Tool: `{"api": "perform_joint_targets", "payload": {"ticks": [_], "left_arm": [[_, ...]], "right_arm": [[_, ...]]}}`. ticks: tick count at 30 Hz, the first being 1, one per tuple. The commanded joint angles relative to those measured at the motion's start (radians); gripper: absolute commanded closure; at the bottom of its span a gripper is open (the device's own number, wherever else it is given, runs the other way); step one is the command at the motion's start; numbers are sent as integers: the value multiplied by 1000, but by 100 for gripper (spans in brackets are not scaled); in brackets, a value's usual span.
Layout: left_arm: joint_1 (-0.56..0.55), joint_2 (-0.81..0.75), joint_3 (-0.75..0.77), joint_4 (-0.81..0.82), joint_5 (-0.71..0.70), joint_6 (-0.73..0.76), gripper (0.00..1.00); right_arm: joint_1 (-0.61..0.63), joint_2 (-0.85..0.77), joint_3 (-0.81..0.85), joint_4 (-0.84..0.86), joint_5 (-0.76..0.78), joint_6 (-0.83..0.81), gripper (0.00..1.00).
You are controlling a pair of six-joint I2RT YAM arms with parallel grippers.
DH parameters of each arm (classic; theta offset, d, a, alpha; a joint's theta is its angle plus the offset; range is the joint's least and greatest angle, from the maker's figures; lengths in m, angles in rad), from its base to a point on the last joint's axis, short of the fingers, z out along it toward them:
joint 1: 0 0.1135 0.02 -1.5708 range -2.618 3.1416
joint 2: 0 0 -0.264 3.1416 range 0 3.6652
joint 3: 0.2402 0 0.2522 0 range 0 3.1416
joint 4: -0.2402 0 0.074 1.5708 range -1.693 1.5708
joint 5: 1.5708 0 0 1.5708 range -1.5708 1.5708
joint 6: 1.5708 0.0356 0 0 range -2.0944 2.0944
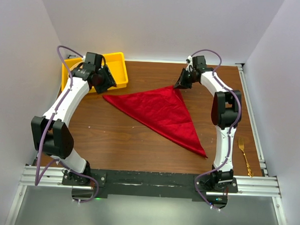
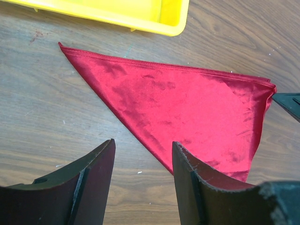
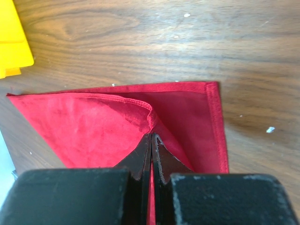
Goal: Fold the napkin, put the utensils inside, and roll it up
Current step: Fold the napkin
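The red napkin (image 1: 160, 113) lies folded into a triangle on the wooden table (image 1: 114, 141). My right gripper (image 1: 181, 83) is shut on the napkin's top layer at its far corner; in the right wrist view the napkin (image 3: 93, 126) is pinched between the closed jaws of the gripper (image 3: 151, 137), with the lower layer flat beneath. My left gripper (image 1: 107, 80) is open and empty, just beyond the napkin's left corner; in the left wrist view the gripper (image 2: 143, 150) hovers over bare wood beside the napkin (image 2: 187, 103). The gold fork (image 1: 244, 155) lies at the table's right edge.
A yellow bin (image 1: 98, 73) stands at the back left, right by my left gripper, and it also shows in the left wrist view (image 2: 140, 14). White walls close in the table on three sides. The right arm's base stands just left of the fork.
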Motion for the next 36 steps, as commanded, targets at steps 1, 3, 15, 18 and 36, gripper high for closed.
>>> {"api": "perform_joint_targets", "payload": {"ticks": [1, 3, 15, 18, 36], "left_arm": [[8, 13, 49, 6, 15, 29, 43], [8, 13, 49, 7, 17, 26, 44], [8, 56, 49, 13, 63, 26, 44], [8, 70, 47, 27, 93, 30, 44], [8, 289, 79, 148, 236, 82, 47]], "right_arm": [[-15, -3, 39, 25, 1, 9, 100], [-14, -3, 30, 25, -3, 9, 100], [-17, -33, -33, 58, 14, 21, 100], [-17, -22, -11, 39, 24, 14, 100], [-20, -67, 230, -433, 225, -147, 37]]}}
